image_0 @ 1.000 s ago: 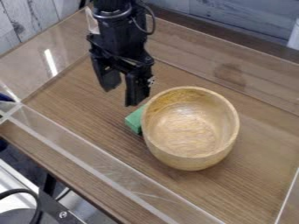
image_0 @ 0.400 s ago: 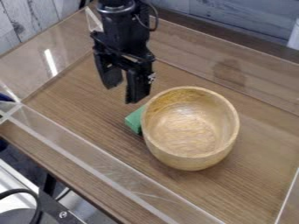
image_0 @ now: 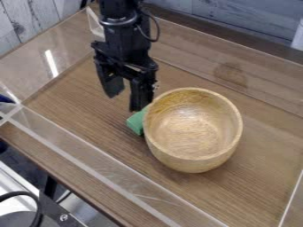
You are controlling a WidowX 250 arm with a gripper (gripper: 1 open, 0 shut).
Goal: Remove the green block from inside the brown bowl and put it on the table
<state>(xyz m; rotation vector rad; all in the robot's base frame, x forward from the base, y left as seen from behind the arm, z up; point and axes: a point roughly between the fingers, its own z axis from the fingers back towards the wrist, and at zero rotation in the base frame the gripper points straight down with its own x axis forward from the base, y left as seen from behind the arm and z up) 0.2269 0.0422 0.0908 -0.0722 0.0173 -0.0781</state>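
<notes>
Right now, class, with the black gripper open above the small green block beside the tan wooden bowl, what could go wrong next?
1. The open black gripper hangs close to the round tan wooden bowl; a finger could knock its rim.
2. The small green block lies against the bowl's outer wall, partly hidden, so one finger may not fit between them.
3. A nudge could shove the bowl across the brown wood-grain table.

Black tool [image_0: 126, 91] points down, jaws apart, empty, over table [image_0: 71, 115] just left of bowl [image_0: 193, 127]. Green block [image_0: 136, 121] lies on table touching bowl's left outer wall, partly hidden by it, right below tool's fingers. Bowl sits mid-table, upright, empty.
</notes>
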